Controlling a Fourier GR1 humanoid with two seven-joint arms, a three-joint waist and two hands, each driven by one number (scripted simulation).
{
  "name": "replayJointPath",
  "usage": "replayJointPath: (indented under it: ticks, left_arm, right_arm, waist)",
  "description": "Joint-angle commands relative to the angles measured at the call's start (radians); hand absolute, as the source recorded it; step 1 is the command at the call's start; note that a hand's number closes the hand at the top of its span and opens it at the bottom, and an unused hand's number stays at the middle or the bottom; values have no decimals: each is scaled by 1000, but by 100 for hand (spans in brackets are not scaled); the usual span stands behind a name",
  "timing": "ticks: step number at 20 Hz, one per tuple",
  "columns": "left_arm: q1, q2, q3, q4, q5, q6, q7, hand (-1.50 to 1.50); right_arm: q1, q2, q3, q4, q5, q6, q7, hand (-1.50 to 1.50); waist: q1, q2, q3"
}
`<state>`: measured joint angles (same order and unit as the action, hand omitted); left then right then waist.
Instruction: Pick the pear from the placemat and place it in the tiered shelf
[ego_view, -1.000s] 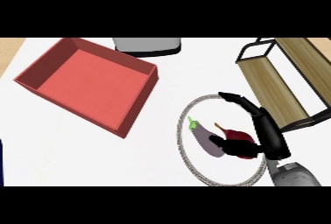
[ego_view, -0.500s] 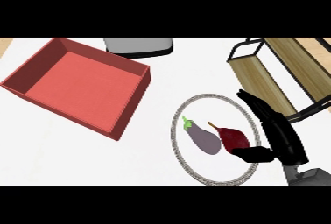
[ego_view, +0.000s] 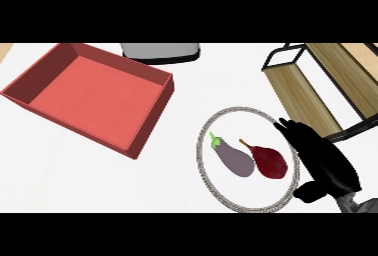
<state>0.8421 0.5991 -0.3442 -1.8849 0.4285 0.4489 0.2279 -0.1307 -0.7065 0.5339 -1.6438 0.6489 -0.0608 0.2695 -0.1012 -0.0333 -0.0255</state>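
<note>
Right hand: black hand (ego_view: 325, 160) at the right side of the head view, lying over the right rim of the placemat, fingers stretched out straight toward the far side, thumb set apart near the lower edge; it is spread wide and holds nothing.
Contact: the palm sits just beside the pear with a narrow strip of mat between them; no finger curls round the fruit, and whether the hand's underside touches the mat rim cannot be told.
Pear: dark red pear (ego_view: 271, 161) lying on its side on the placemat, stem end pointing up and left, right of the eggplant.
Eggplant: purple eggplant (ego_view: 234, 159) with a green cap, lying on the same mat, its lower end touching or nearly touching the pear.
Placemat: round white placemat (ego_view: 209, 131) with a braided grey border, on the white counter.
Tiered shelf: wooden shelf (ego_view: 305, 95) with a black metal frame, at the upper right, beyond the fingertips and apart from the mat.
Red tray: square red tray (ego_view: 88, 97) at the left, well apart from the mat.
Grey object: light grey object (ego_view: 161, 51) at the far edge, cut off by the view's top.
</note>
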Motion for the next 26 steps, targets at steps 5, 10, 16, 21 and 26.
replayJointPath:
  ticks: [5, 10, 16, 21, 26]
  left_arm:
    - [-265, 25, 139, -64, -34, -25, -134, 0]
    - [-292, 36, 133, -32, -32, -41, -143, 0]
    - [-323, 35, 139, -26, -9, -40, -139, 0]
    - [-342, 15, 93, 2, -22, -44, -156, 0]
    - [-361, 35, 117, -11, 2, -43, -149, 0]
  right_arm:
    - [-40, -30, 76, -54, 113, 146, 184, -150]
    - [-68, 0, 105, -72, 141, 210, 270, -150]
    - [-82, 26, 113, -52, 166, 238, 333, -150]
    - [-118, 50, 111, -42, 171, 257, 349, -150]
    - [-129, 87, 135, -31, 189, 262, 368, -150]
  waist:
    - [-5, 7, 12]
    - [8, 13, 14]
    - [16, 20, 19]
    - [32, 24, 19]
    - [32, 27, 22]
